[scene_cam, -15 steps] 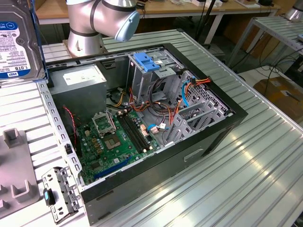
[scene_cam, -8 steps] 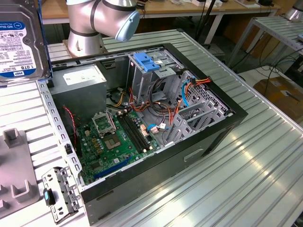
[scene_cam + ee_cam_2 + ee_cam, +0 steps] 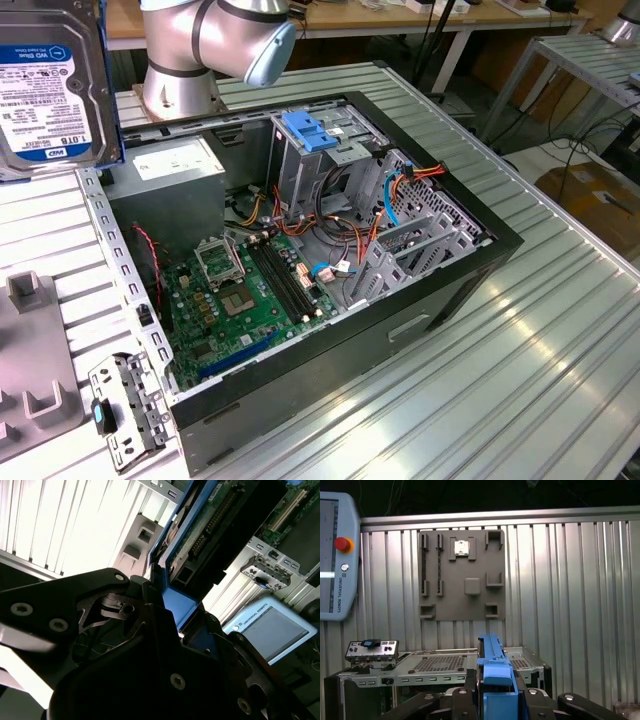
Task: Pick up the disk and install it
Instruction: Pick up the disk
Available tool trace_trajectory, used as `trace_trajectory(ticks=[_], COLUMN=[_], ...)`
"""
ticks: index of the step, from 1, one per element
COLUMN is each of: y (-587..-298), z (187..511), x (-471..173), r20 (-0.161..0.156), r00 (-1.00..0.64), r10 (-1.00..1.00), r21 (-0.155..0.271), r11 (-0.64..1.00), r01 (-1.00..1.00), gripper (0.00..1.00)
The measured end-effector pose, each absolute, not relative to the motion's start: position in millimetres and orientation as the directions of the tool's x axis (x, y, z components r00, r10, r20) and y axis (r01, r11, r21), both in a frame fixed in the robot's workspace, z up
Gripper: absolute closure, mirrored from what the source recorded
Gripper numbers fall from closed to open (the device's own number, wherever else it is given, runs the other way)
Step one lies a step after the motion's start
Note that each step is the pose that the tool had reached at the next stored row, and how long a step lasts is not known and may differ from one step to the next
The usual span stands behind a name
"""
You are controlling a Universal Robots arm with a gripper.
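The disk [image 3: 50,80], a metal drive with a white and blue label in a blue plastic frame, hangs in the air at the exterior view's far left, above the table and left of the open computer case [image 3: 330,250]. In the first wrist view its blue frame edge [image 3: 493,665] stands upright between my gripper's [image 3: 495,697] black fingers [image 3: 465,702], which are shut on it. The second wrist view shows the disk's circuit-board underside [image 3: 210,525] rising from the gripper [image 3: 172,607].
Inside the case stand a metal drive cage with a blue handle [image 3: 310,130], a grey power supply [image 3: 175,160] and the motherboard [image 3: 250,290] with loose cables. A grey fixture plate [image 3: 462,575], a small metal bracket [image 3: 125,405] and a teach pendant [image 3: 335,565] lie on the ribbed table.
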State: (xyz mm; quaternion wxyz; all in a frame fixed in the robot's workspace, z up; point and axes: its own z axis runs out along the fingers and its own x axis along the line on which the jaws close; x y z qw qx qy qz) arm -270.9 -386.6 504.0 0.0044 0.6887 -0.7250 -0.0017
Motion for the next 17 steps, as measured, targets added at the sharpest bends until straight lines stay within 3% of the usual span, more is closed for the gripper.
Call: trace_trajectory(ticks=[17], y=[-387.1], z=[504.1], x=[-242.4], r20=[0.004], r00=[-0.051], r10=[-0.999], r21=[0.014], r11=[0.051], r01=[-0.999], gripper=[0.63])
